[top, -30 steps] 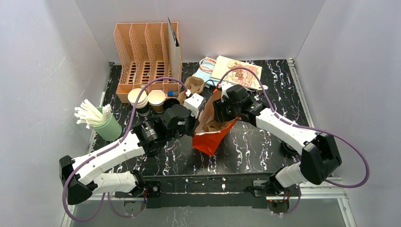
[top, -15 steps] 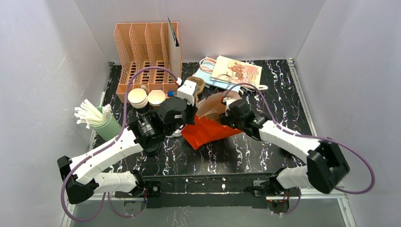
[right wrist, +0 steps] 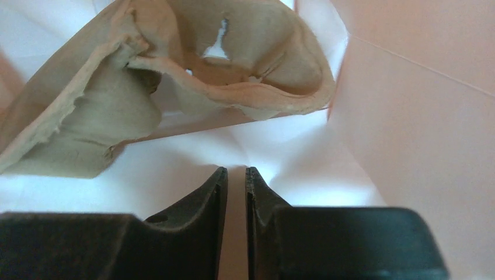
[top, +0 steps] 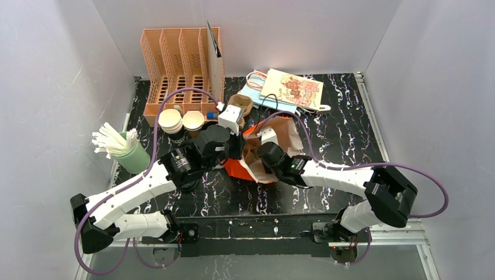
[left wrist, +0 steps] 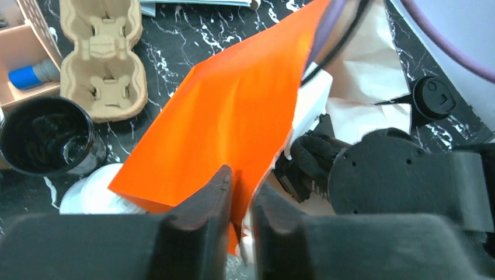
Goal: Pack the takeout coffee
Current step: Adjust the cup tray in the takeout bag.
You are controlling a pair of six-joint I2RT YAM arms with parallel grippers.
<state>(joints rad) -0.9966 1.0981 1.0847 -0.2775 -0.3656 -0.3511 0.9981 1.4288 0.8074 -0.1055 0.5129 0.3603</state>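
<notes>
Top external view: an orange paper bag with a white lining [top: 235,170] lies on its side at the middle of the black marble-patterned table [top: 344,134], mouth toward the right arm; both arms meet at it. Left wrist view: the left gripper [left wrist: 241,192] has its fingers pressed together on the bag's orange edge, pinching the paper; behind the bag are a moulded-pulp two-cup carrier [left wrist: 105,58], an open black paper cup [left wrist: 44,140] and a white round plastic lid [left wrist: 87,195] just beside that cup; a small black lid [left wrist: 435,98] lies past the bag's right side. Right wrist view: the right gripper [right wrist: 236,175] is inside the bag, its fingers drawn to a narrow slit; whether paper is caught between them cannot be told; a torn-edged brown pulp piece [right wrist: 204,70] lies ahead of it against the white lining. The brown kraft-paper cup [top: 193,121] stands upright outside the bag toward the table's far-left corner, touching a second kraft cup [top: 170,119] on its left, both just before a peach slotted plastic organiser [top: 175,64]; a green cup of white sticks [top: 133,157] stands at the left edge.
</notes>
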